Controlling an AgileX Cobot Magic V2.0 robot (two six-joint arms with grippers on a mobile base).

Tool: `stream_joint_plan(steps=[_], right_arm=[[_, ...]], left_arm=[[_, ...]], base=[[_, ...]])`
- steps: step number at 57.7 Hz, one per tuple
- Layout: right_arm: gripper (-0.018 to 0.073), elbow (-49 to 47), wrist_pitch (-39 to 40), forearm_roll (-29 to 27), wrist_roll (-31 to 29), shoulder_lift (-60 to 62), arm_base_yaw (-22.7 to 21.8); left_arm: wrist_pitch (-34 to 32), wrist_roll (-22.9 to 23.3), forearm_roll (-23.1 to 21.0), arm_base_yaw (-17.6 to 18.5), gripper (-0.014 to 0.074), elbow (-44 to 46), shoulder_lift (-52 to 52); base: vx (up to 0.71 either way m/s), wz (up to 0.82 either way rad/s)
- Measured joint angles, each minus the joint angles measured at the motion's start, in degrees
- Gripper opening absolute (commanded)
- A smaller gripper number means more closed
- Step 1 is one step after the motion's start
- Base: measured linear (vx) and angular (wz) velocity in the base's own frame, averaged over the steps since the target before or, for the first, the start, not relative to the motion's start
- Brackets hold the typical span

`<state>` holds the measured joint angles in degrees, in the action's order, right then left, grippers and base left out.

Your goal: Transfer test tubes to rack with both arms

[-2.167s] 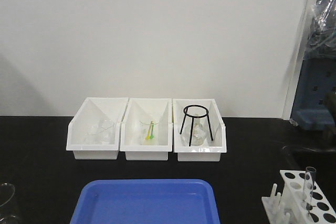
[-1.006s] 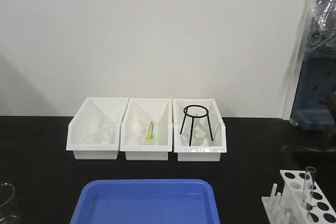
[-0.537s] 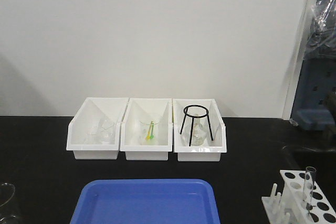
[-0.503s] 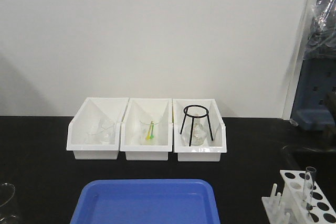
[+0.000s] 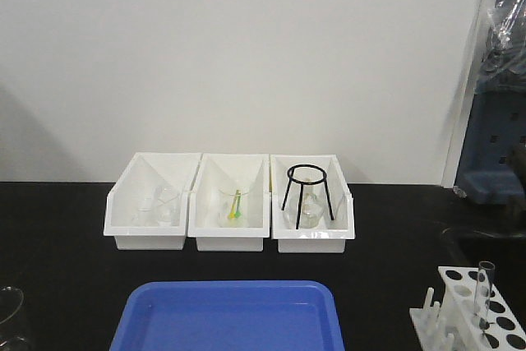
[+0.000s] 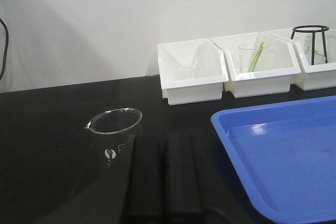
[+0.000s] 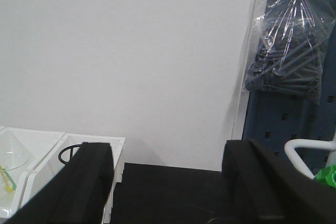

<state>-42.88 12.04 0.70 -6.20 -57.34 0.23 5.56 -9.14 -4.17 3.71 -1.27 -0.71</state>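
The white rack (image 5: 457, 279) stands at the bottom right of the front view, with white pegs along its left side. One clear test tube (image 5: 484, 289) stands upright in a hole of the rack. Neither arm appears in the front view. In the left wrist view my left gripper (image 6: 164, 139) is low over the black table, its two fingers pressed together with nothing between them. In the right wrist view my right gripper (image 7: 168, 153) is open wide and empty, raised above the table and facing the wall.
Three white bins (image 5: 230, 236) line the back; the right one holds a black ring stand (image 5: 307, 191). A blue tray (image 5: 230, 318) lies at the front centre. A clear beaker (image 6: 113, 135) stands just left of my left gripper. A bag of dark items (image 7: 289, 61) hangs at right.
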Motion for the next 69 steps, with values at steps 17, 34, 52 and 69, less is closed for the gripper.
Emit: stream_joint_plan(steps=[17,34,52,69], right_arm=[[0.0511,0.0,0.0,0.0,0.0,0.0,0.0],[0.05,0.0,-1.19,0.87,-0.63,0.88,0.0],[0.0357,1.82,-21.9,3.16,-2.0,16.18,0.0],[0.0098,26.15,-15.35,3.45,-2.01,39.43,0.0]], left_arm=[[0.0,0.0,-0.05,0.0,-0.0003,0.0,0.0],[0.0,0.0,-0.05,0.0,-0.0003,0.0,0.0],[0.0,0.0,-0.05,0.0,-0.0003,0.0,0.0],[0.0,0.0,-0.05,0.0,-0.0003,0.0,0.0]], base=[[0.0,0.0],[0.0,0.0],[0.0,0.0],[0.0,0.0]])
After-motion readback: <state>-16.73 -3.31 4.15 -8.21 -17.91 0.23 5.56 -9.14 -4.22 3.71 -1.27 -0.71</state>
